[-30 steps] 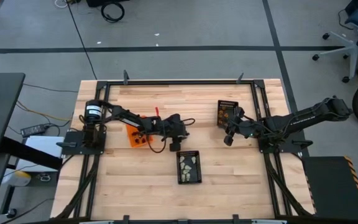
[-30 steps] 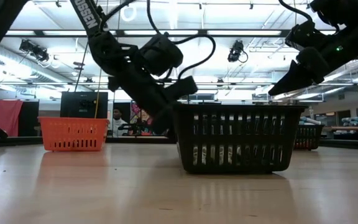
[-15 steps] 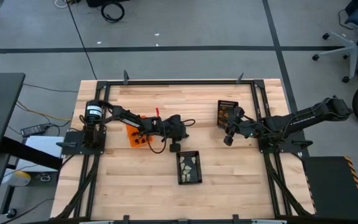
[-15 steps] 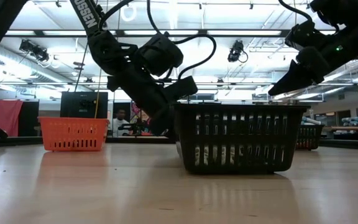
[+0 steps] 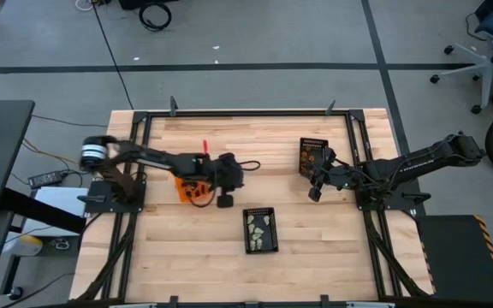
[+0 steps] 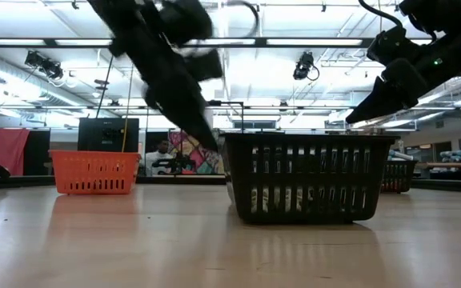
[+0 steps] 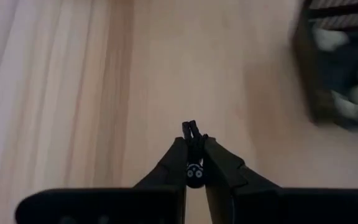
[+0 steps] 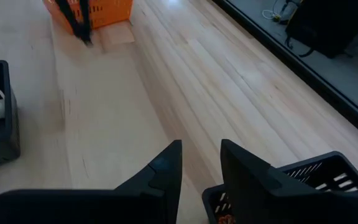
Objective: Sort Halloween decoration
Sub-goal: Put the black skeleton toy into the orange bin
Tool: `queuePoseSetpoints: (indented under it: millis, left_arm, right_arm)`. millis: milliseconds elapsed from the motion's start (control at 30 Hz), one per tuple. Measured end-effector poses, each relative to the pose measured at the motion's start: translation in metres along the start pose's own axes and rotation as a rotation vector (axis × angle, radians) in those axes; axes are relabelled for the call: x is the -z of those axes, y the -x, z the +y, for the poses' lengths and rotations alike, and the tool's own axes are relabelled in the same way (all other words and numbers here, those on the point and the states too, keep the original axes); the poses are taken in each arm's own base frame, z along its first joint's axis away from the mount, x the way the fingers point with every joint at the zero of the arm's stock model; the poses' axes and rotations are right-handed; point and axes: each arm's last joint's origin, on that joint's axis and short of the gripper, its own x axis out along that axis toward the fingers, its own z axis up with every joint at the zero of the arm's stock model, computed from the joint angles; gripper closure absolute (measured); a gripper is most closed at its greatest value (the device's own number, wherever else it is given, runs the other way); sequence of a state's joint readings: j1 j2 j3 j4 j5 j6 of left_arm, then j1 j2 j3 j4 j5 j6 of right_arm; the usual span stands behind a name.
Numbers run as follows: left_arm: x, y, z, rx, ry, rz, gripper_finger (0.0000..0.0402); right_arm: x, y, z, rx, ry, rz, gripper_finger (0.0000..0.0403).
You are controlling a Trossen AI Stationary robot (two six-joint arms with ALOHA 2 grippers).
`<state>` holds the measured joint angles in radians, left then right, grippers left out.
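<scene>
**Item: left gripper**. Poised above the worktop, just beside the orange bin on its middle-facing side, towards the left edge. Fingers pressed almost together on a tiny black piece with two pale dots, seated low between them. Only a sliver of the piece on show.

**Item: right gripper**. Waiting near the right edge, just beside the far black mesh bin. Fingers parted, nothing between them.

**Item: Halloween decoration.** Pale pieces lying in the middle black mesh bin, nearer the front edge. Orange and dark specks in the far black mesh bin, too small to tell apart. Dark pieces in the orange bin, partly hidden under the left arm. No loose pieces made out on the bare wood.

**Risks, as judged:**
- Slipping of the black piece. Cause: a thin pinch on a very small, smooth toy, likely to shift under any quick swing.
- Loss on the worktop. Cause: a dropped piece small enough to bounce or roll towards an edge and be hard to find.
- Wrong bin. Cause: release over the pale pieces, close by.
- Knocking a bin. Cause: low travel past the light mesh wall or the orange rim, nudging it out of place.
- Arms crowding. Cause: a stray swing towards the far black mesh bin, with the right gripper parked beside it.
</scene>
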<state>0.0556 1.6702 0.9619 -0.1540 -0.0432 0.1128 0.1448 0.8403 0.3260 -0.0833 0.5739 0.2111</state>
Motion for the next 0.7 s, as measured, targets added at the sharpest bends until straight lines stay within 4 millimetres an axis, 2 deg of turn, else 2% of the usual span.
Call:
queuePoseSetpoints:
  millis: [233, 367, 467, 567, 700]
  left_arm:
    - [0.005, 0.075, -0.009, 0.023, 0.114, 0.098, 0.0367]
    - [0.020, 0.106, -0.015, 0.024, 0.189, 0.211, 0.0367]
    - [0.034, 0.115, -0.019, -0.009, 0.221, 0.287, 0.0366]
    - [0.054, 0.105, -0.023, -0.054, 0.228, 0.342, 0.0354]
    - [0.077, 0.093, -0.022, -0.109, 0.250, 0.392, 0.0305]
  right_arm:
    - [0.000, 0.000, 0.001, -0.030, -0.001, 0.004, 0.0288]
    - [0.000, 0.000, 0.001, -0.048, -0.002, 0.005, 0.0288]
    - [-0.001, 0.000, 0.002, -0.053, -0.006, -0.001, 0.0288]
    - [-0.004, 0.000, 0.002, -0.060, -0.024, -0.030, 0.0288]
    - [-0.007, 0.002, 0.002, -0.079, -0.040, -0.053, 0.0288]
